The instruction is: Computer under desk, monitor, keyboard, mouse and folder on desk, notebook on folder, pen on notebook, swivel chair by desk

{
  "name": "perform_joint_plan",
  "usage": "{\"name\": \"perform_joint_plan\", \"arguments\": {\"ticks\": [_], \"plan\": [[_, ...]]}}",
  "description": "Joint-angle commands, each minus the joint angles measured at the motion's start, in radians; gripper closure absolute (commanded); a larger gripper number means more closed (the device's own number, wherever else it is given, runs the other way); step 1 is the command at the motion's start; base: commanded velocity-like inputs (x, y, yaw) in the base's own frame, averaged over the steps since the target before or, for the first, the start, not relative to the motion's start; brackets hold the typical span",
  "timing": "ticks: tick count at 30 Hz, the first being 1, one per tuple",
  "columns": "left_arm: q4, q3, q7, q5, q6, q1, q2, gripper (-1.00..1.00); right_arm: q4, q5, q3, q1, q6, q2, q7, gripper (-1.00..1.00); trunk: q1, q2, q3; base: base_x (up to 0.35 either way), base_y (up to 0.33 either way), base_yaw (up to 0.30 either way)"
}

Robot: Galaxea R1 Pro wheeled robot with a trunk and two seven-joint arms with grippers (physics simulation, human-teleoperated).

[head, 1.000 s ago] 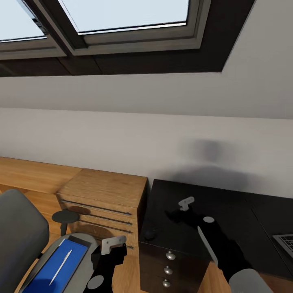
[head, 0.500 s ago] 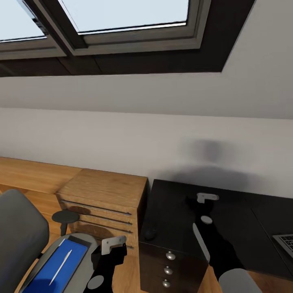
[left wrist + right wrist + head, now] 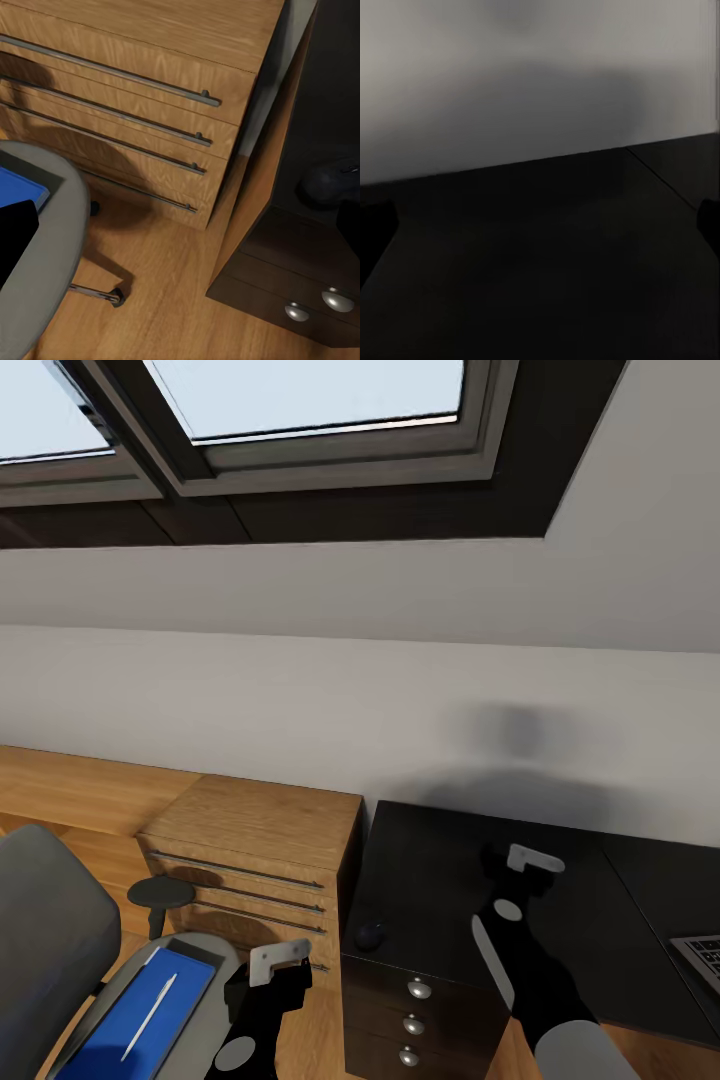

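The blue folder (image 3: 135,1015) lies on the seat of the swivel chair (image 3: 45,940), with the white pen (image 3: 150,1015) on top of it. The mouse (image 3: 370,934) sits at the near left corner of the desk (image 3: 430,860), the keyboard (image 3: 703,957) far along to the right. A low oak drawer unit (image 3: 250,850) stands between chair and desk. The left gripper (image 3: 275,965) hangs just beside the folder; whether its fingers are apart cannot be told. The right gripper (image 3: 528,860), fingers apart in its wrist view, has moved rightward over the desk, away from the mouse.
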Motion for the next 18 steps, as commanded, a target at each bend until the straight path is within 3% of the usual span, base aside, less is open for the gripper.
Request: {"name": "perform_joint_plan", "arguments": {"ticks": [1, 18], "plan": [[-0.002, -0.001, 0.007, 0.007, 0.003, 0.000, 0.000, -1.00, 0.006, -0.007, 0.001, -0.001, -0.002, -0.002, -0.008, -1.00, 0.001, -0.002, -0.002, 0.000, 0.000, 0.000], [-0.002, -0.001, 0.007, 0.007, 0.003, 0.000, 0.000, -1.00, 0.024, -0.017, -0.010, -0.002, -0.015, 0.025, -0.063, -1.00, 0.001, -0.002, -0.002, 0.000, 0.000, 0.000]]}}
